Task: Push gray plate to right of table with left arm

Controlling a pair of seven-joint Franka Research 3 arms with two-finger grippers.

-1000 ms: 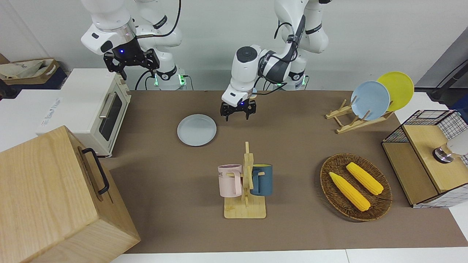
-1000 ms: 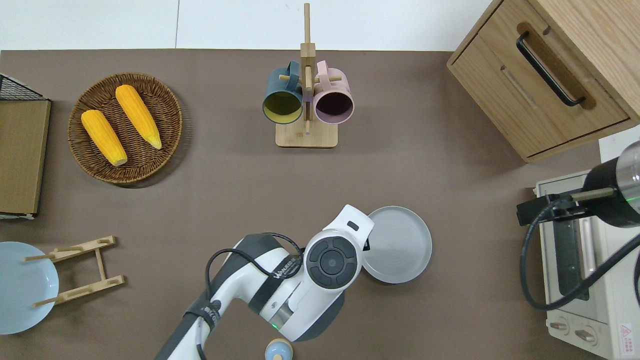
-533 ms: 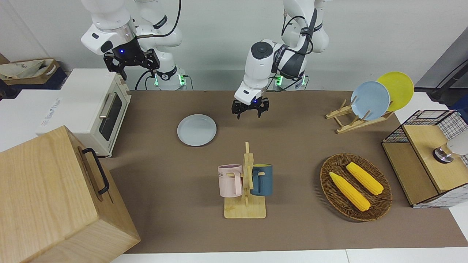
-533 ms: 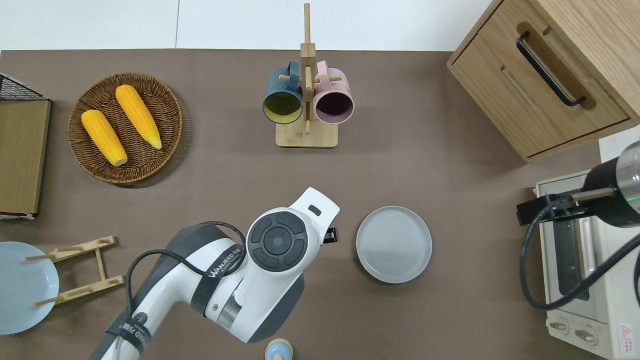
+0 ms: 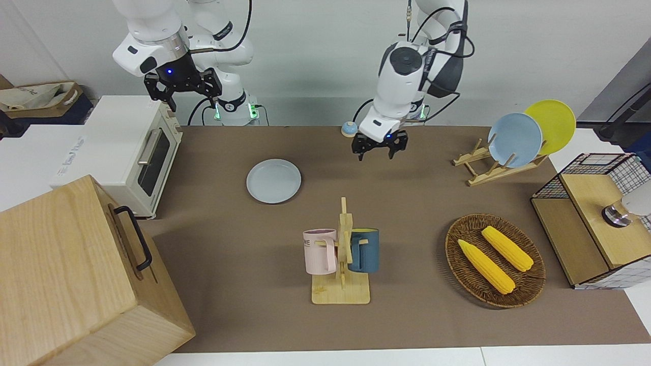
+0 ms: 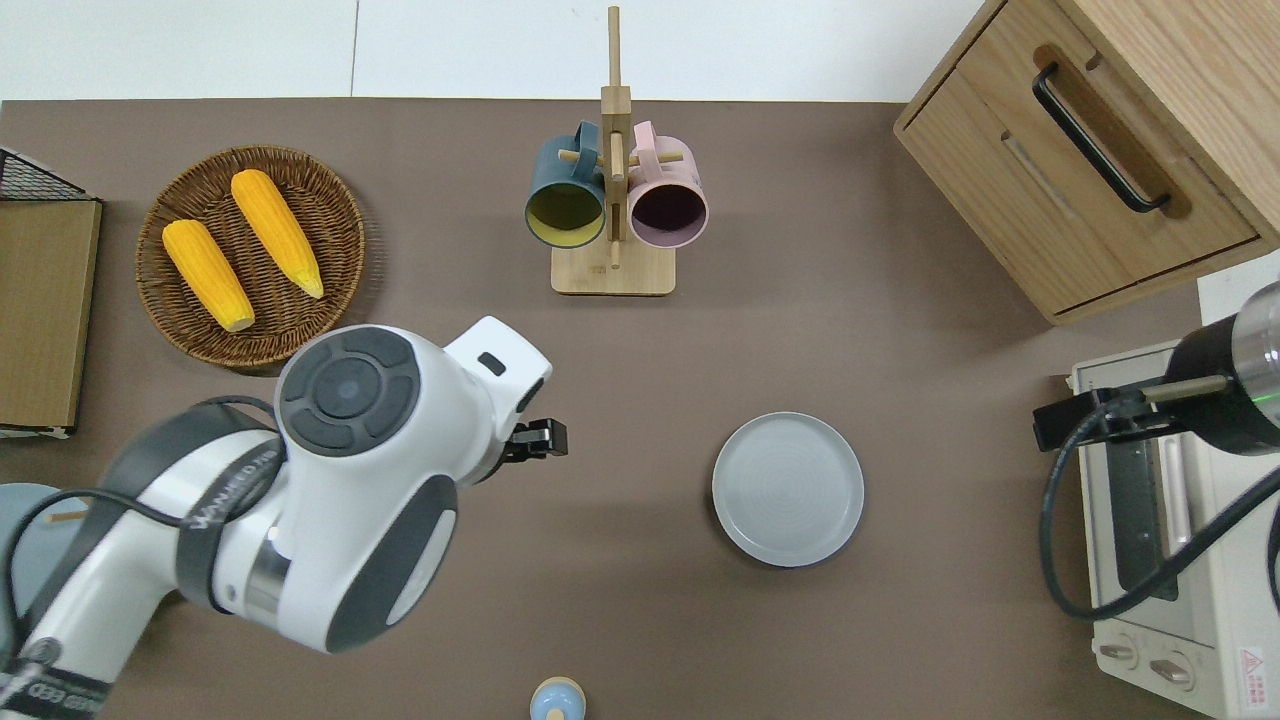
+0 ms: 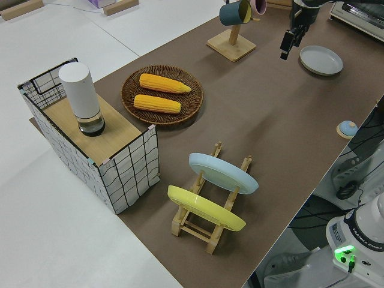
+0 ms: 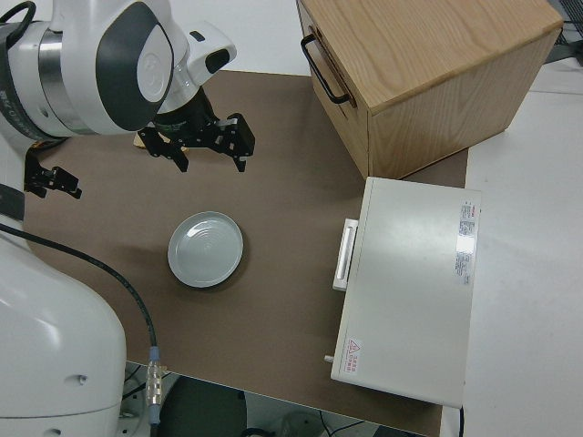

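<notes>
The front view shows the left gripper (image 5: 379, 151) open and empty at upper centre, while overhead its fingers show beside the arm, gray plate (image 6: 788, 489) apart.

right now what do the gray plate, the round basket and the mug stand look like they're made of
Gray plate: likely glazed ceramic or melamine; smooth, even pale gray, faint concentric rings, low rim.
Round basket: woven wicker or rattan; dark brown weave visible, holds two corn cobs.
Mug stand: light unfinished-looking wood, maybe bamboo; pale grain, pegs.
</notes>
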